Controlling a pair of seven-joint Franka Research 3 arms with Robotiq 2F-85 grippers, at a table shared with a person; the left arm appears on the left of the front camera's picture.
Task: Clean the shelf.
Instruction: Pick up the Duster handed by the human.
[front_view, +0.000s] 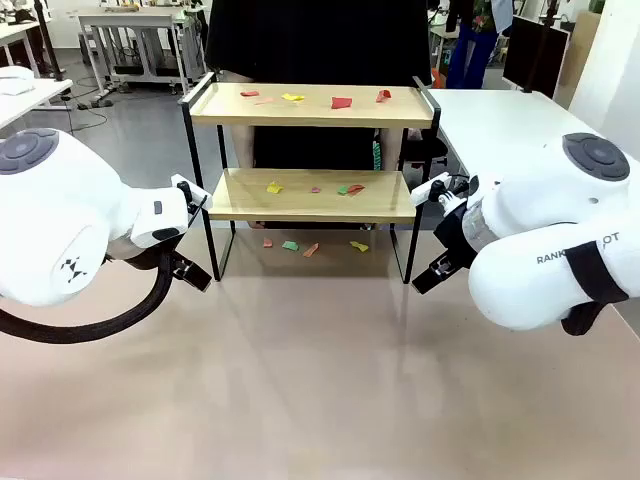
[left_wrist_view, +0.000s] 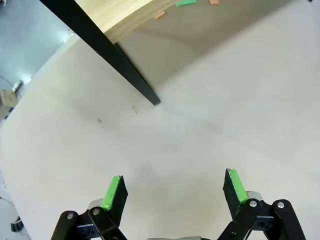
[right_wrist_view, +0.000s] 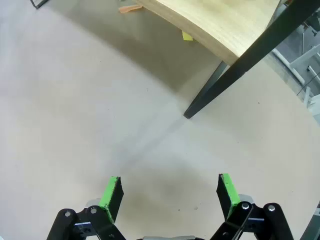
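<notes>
The shelf (front_view: 310, 195) stands mid-table, two light wooden boards in a black frame. Small paper scraps in red and yellow (front_view: 292, 97) lie on its top board. More scraps (front_view: 274, 187) sit on the lower board, and several (front_view: 290, 245) lie on the table beneath. My left gripper (front_view: 188, 268) hovers by the shelf's front left leg (left_wrist_view: 112, 52), open and empty (left_wrist_view: 174, 190). By the front right leg (right_wrist_view: 235, 75), my right gripper (front_view: 434, 270) is also open and empty (right_wrist_view: 169, 195).
A person in dark clothes (front_view: 310, 40) stands behind the shelf. The beige table (front_view: 320, 380) stretches bare in front of it. A white table (front_view: 500, 120) adjoins at the right. A yellow scrap (right_wrist_view: 187, 36) and an orange one (right_wrist_view: 129, 8) lie under the lower board.
</notes>
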